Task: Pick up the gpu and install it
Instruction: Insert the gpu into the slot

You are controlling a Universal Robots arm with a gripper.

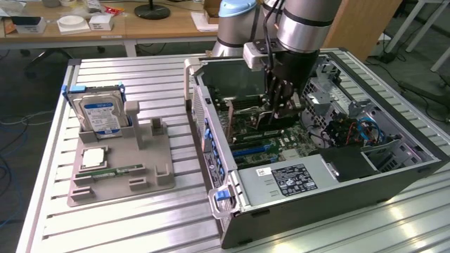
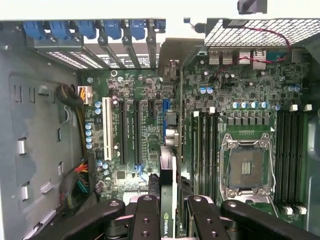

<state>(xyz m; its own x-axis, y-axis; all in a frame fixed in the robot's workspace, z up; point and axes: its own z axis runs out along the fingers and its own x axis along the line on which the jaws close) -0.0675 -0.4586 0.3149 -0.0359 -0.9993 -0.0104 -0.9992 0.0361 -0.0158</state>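
My gripper (image 1: 280, 113) reaches down into the open computer case (image 1: 316, 200) and is shut on the gpu (image 1: 271, 124), which it holds on edge just above the motherboard (image 1: 271, 145). In the wrist view, the gpu (image 2: 168, 175) shows as a thin edge between the two black fingers (image 2: 147, 215), with a green logo near my gripper (image 2: 167, 202). Its pale bracket end points toward the blue-clipped rear slots (image 2: 100, 30). The card lies along the black and blue expansion slots (image 2: 136, 125). I cannot tell whether it touches a slot.
A grey holder (image 1: 140, 153) left of the case carries a silver hard drive (image 1: 102, 116), a processor (image 1: 95, 157) and a green memory stick (image 1: 113, 171). Inside the case are an empty processor socket (image 2: 247, 167), memory slots (image 2: 287, 155), cables (image 1: 351, 132) and the power supply (image 1: 288, 182).
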